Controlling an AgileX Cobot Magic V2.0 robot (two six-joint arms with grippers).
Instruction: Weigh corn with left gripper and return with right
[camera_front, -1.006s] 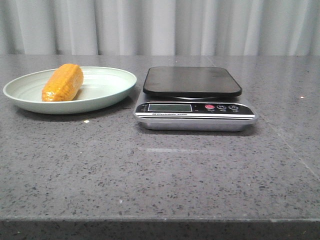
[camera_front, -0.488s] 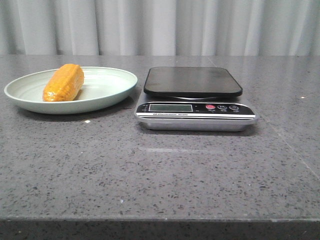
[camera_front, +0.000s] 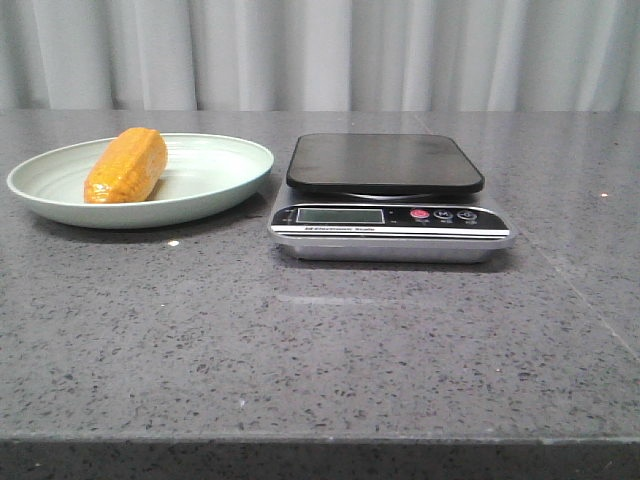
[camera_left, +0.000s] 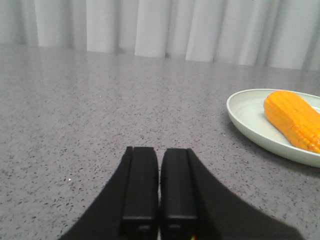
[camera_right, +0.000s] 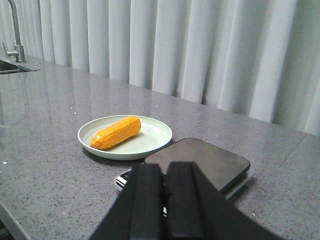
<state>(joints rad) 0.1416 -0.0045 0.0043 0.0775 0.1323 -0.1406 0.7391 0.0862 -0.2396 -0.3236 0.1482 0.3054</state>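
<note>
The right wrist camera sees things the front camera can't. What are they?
Only the right wrist view shows the right gripper, its fingers together, and a faucet over a sink at the far end of the counter. Only the front view shows the scale's display and red button. Both show the corn lying on the plate, with the bare scale beside it.
</note>
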